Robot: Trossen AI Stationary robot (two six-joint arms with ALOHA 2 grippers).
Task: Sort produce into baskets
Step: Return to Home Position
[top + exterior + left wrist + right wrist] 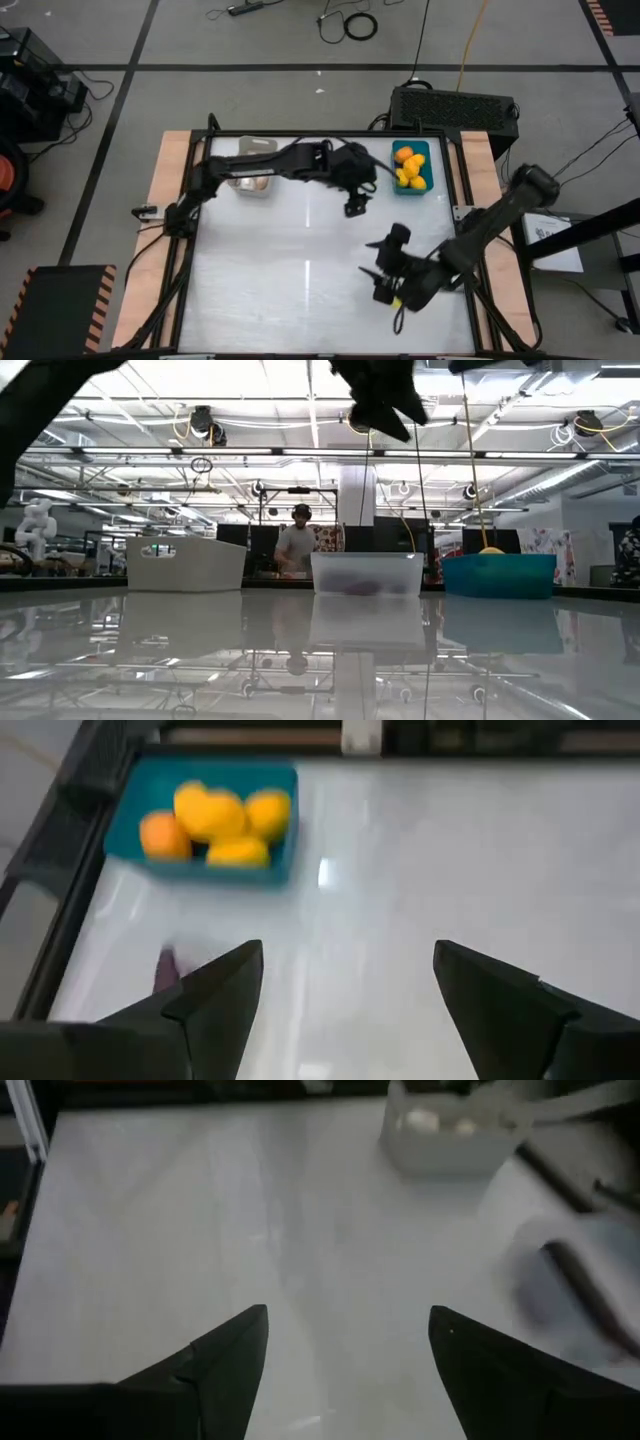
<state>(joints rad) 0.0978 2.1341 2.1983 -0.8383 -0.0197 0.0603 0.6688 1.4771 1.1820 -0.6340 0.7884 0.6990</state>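
Three baskets stand along the table's far edge. The light grey basket (253, 172) (185, 563) (450, 1135) holds whitish pieces. The clear basket (367, 573) holds dark purple pieces and is mostly hidden under my left arm in the high view. The teal basket (412, 167) (215, 820) holds yellow-orange fruits (225, 815). My left gripper (357, 205) (345, 980) hangs open above the table, near the teal basket, with nothing between its fingers. My right gripper (372, 258) (348, 1340) is open over the table's near right part, also with nothing in it.
A black vented box (455, 105) sits beyond the table's far right corner. The white tabletop (290, 280) lies bare between the baskets and the near edge. A person (297, 545) stands in the room behind the table.
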